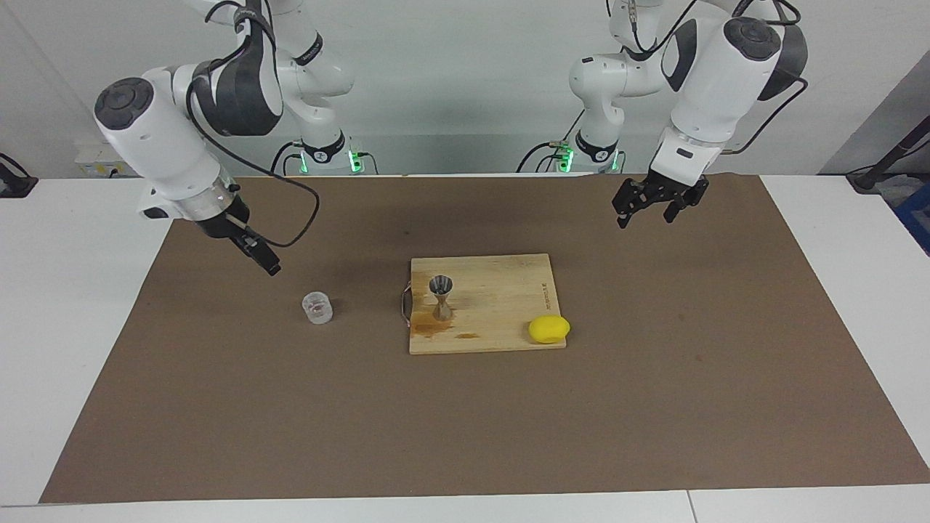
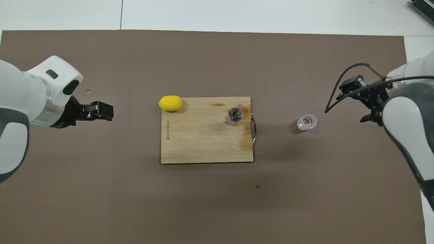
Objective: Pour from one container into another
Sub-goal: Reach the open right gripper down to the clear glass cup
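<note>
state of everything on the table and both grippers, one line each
clear cup: upright on the brown mat, not held
steel jigger: upright on the cutting board, not held
cutting board: flat on the mat, stained near the jigger
lemon: lying at the board's corner
left gripper: open, empty, over the mat
right gripper: open, empty, over the mat near the cup
</note>
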Robot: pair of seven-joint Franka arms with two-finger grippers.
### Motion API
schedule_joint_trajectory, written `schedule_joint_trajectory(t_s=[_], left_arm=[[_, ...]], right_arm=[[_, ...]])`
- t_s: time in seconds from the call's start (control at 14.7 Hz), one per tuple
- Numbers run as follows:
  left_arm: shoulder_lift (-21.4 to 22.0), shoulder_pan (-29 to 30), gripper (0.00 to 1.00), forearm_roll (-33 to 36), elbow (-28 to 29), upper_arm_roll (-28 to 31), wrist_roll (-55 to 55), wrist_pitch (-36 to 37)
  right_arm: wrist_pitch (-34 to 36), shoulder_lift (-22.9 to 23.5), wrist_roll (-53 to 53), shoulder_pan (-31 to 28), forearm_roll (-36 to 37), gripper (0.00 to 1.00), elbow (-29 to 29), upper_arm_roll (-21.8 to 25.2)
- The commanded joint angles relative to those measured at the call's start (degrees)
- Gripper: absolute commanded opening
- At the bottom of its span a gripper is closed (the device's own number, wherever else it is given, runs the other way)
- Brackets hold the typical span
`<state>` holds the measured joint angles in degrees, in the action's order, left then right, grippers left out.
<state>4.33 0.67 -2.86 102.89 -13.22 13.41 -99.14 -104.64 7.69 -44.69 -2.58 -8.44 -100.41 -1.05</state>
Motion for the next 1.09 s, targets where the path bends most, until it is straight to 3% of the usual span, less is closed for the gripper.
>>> schedule_joint_trajectory(t_s=[0.0, 0.27, 0.47, 0.54, 0.68, 0.95, 1.02], left_arm=[[-0.2, 1.5, 1.0, 1.4, -3.4, -0.4, -4.0, 5.0], [-0.6, 4.8, 1.0, 2.1, -4.9, -0.1, -10.9, 7.5], [-0.1, 4.1, 1.0, 3.1, -5.1, 3.2, -14.9, 7.5], [-0.1, 1.1, 1.0, 3.1, -5.7, 6.1, -15.3, 8.0], [-0.9, -1.7, 1.0, 3.0, -9.6, 9.6, -15.3, 11.6], [-3.4, -1.7, 1.0, 2.6, -16.7, 8.9, -15.2, 17.2], [-3.2, -1.5, 1.0, 2.7, -16.2, 8.9, -15.3, 16.4]], right_arm=[[-2.5, 2.1, -6.5, -2.3, -5.3, 0.98, -0.6, -0.4], [-10.1, 3.6, -13.4, -4.0, -13.3, 0.96, -6.1, -0.4], [-10.4, 6.4, -15.2, -5.6, -18.2, 0.96, -6.3, -0.4], [-10.8, 7.0, -15.2, -5.9, -19.7, 0.96, -6.6, -0.4], [-10.9, 8.2, -15.3, -6.3, -20.8, 0.97, -6.8, -0.4], [-11.1, 12.0, -14.9, -8.4, -25.1, 1.0, -6.6, -0.4], [-11.1, 13.0, -14.8, -8.7, -26.1, 1.0, -6.2, -0.5]])
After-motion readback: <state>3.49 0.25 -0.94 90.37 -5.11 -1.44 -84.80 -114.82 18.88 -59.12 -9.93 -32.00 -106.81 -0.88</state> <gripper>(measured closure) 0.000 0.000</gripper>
